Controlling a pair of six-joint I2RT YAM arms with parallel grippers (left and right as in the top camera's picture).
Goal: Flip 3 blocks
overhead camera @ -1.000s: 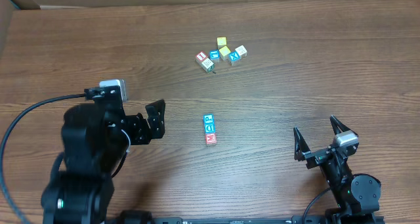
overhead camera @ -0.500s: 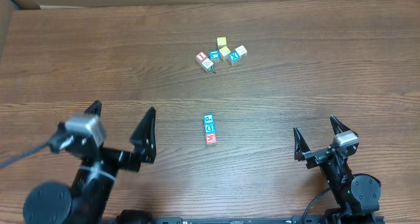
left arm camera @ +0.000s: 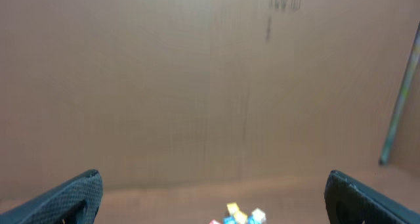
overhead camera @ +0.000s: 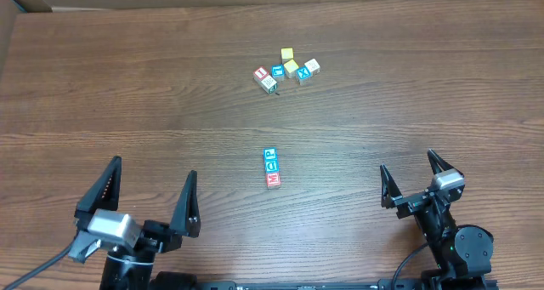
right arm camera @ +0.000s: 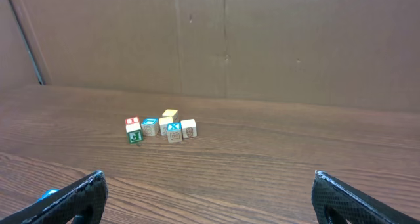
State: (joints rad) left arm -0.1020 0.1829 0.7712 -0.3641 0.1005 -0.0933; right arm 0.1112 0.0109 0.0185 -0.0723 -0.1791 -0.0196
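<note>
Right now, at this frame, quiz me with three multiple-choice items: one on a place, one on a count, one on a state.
1. Where is the short row of blocks?
A. In the middle of the table, nearer the arms than the far cluster
B. In the far left corner
C. Stacked on the far cluster

2. How many blocks form that row?
A. Two
B. Three
C. Five

3. How do the left end effector and right end effector stand?
A. Both open and empty
B. Left shut on a block
C. Both shut

Answers:
1. A: the overhead view shows the row alone on bare wood, between the arms and the cluster.
2. B: three cubes lie end to end, touching.
3. A: both pairs of fingers are spread wide with nothing between them.
</note>
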